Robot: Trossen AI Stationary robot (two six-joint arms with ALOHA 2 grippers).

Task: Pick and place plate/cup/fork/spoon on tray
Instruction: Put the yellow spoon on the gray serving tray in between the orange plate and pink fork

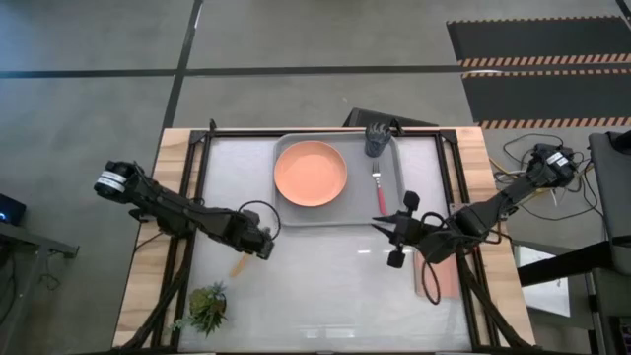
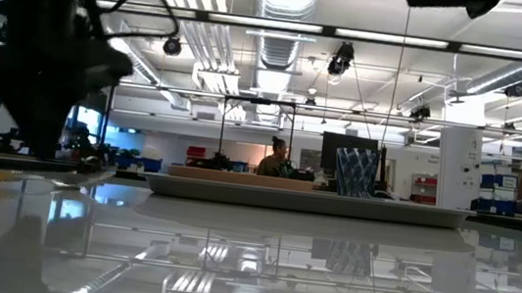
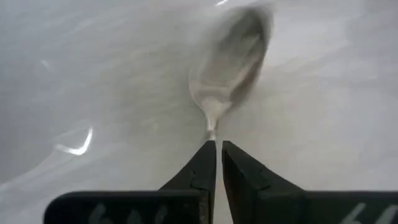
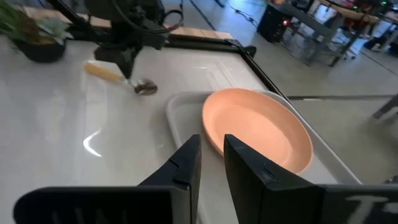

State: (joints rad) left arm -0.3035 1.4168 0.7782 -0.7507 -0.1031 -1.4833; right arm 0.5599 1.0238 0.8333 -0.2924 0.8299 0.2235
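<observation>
The left gripper [image 3: 217, 152], its fingers pinched nearly together around the neck of the spoon [image 3: 230, 68], sits low on the table just short of the tray [image 1: 392, 207], which holds the plate [image 1: 311, 173], cup [image 1: 377, 141] and fork [image 1: 378, 187]. The right gripper [image 4: 211, 152] hovers near the tray, fingers a narrow gap apart, holding nothing.
</observation>
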